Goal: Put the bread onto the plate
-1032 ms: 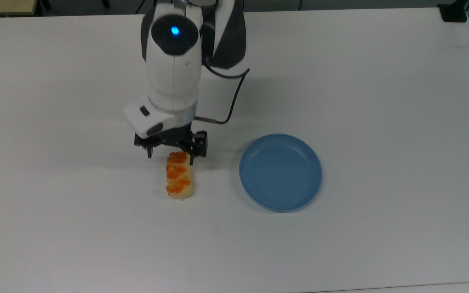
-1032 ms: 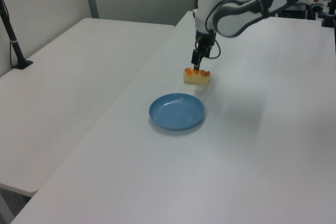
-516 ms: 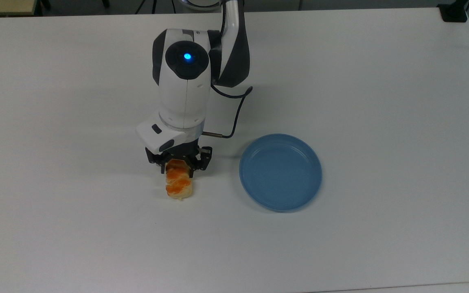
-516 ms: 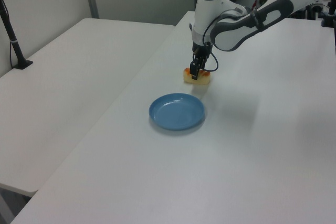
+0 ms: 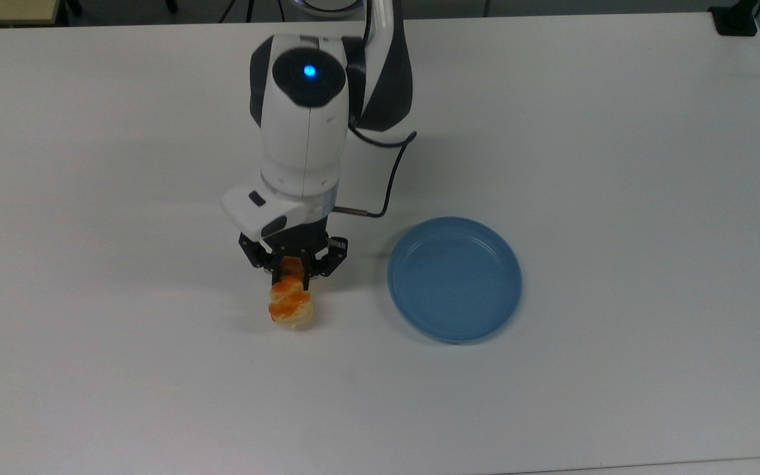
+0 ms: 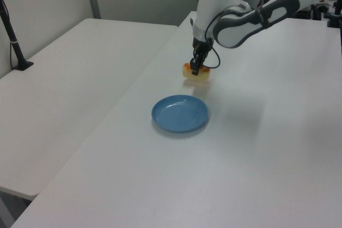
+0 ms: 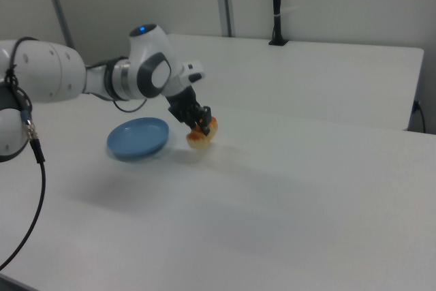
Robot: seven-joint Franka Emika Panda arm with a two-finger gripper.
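2 black fingers [image 5: 283, 268] of the gripper [image 5: 293, 269] are clenched on the bread [image 5: 291, 305], pinching it around its middle, so the bun sticks out on both sides of the fingers. In the left view the bread [image 6: 195, 75] sits clear of the white table [image 6: 267, 148], with a faint shadow on the tabletop beneath it; in the right view the bread [image 7: 203, 134] likewise hangs above the surface, tilted, its glossy orange-brown top facing up and its pale underside showing.

The blue plate [image 5: 454, 279] lies flat on the table [image 5: 617, 165], on the top view's right of the bread and apart from it, with bare tabletop between the 2. In the left view the plate [image 6: 180, 114] is nearer the camera than the gripper [image 6: 196, 69]; in the right view the plate [image 7: 137, 138] is on the right view's left of the gripper [image 7: 201, 122], just beside the bread's shadow.

The white arm [image 5: 305, 125] reaches down from the table's far edge in the top view, a blue light glowing on its upper joint, and a black cable [image 5: 386, 178] loops from the wrist on the plate side. A 2nd white table [image 6: 64, 94] stands alongside in the left view, with a black post [image 6: 12, 33] at its edge.
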